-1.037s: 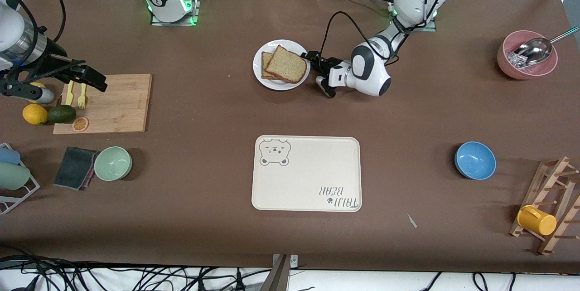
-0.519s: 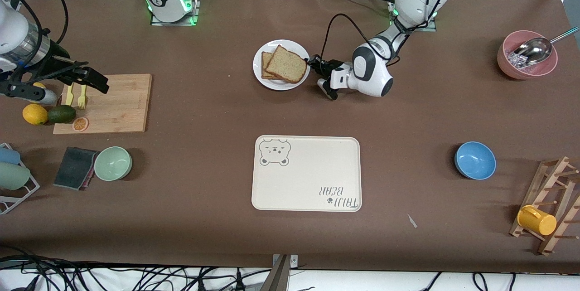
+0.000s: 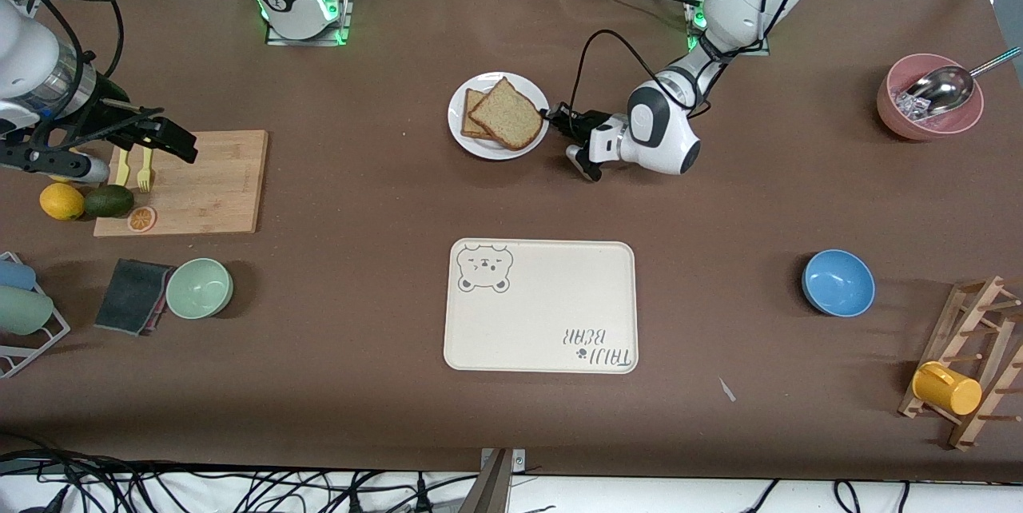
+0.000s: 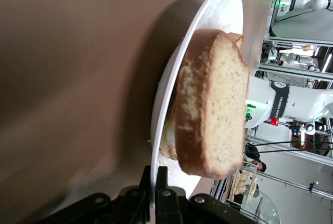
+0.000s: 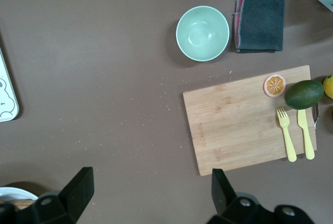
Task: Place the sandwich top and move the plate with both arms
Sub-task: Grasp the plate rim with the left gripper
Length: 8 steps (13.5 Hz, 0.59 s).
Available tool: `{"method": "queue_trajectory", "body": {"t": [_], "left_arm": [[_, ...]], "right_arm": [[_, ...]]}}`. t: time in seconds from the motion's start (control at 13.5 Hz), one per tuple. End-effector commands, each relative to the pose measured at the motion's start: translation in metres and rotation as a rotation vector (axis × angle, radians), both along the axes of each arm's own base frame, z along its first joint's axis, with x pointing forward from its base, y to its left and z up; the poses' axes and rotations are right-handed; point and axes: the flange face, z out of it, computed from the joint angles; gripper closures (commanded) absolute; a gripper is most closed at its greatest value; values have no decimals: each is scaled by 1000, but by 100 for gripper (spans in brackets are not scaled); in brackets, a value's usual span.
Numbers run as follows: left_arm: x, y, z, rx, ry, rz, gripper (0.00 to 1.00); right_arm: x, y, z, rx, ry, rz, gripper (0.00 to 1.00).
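Note:
The sandwich top (image 3: 505,115), a speckled brown slice, lies on the white plate (image 3: 483,147) and overlaps a lower slice (image 3: 471,117). The plate stands mid-table, between the two arm bases' ends. My left gripper (image 3: 551,118) is beside the plate on the left arm's side, shut on its rim. In the left wrist view the thin plate (image 4: 218,5) edge runs between the left gripper (image 4: 155,174) fingers, with the sandwich top (image 4: 213,104) just past them. My right gripper (image 3: 172,144) hangs open over the cutting board's edge; the right gripper (image 5: 150,180) holds nothing.
A wooden cutting board (image 3: 208,181) carries a yellow fork, knife and orange slice, with an avocado (image 3: 109,200) and lemon beside it. A green bowl (image 3: 199,288), dark cloth, cream bear tray (image 3: 541,305), blue bowl (image 3: 837,282), pink bowl with scoop (image 3: 929,97) and cup rack (image 3: 971,361) stand around.
My left gripper's fingers have closed on the plate's rim, and the plate and bread have shifted slightly. The right arm has drifted a little.

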Motion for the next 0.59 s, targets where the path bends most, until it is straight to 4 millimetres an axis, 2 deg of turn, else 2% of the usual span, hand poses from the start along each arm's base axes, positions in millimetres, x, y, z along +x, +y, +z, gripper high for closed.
{"method": "queue_trajectory", "body": {"t": [0.0, 0.22, 0.37, 0.52], "left_arm": [[9, -2, -2, -49, 19, 81, 100], [31, 6, 12, -140, 57, 114, 100], [57, 14, 24, -178, 68, 156, 100], [94, 14, 46, -180, 88, 209, 100]], "right_arm": [[-10, 1, 5, 5, -11, 13, 0], [-14, 0, 5, 5, 7, 14, 0], [-20, -1, 8, 4, 27, 25, 0], [-20, -2, 10, 8, 24, 53, 0]]}}
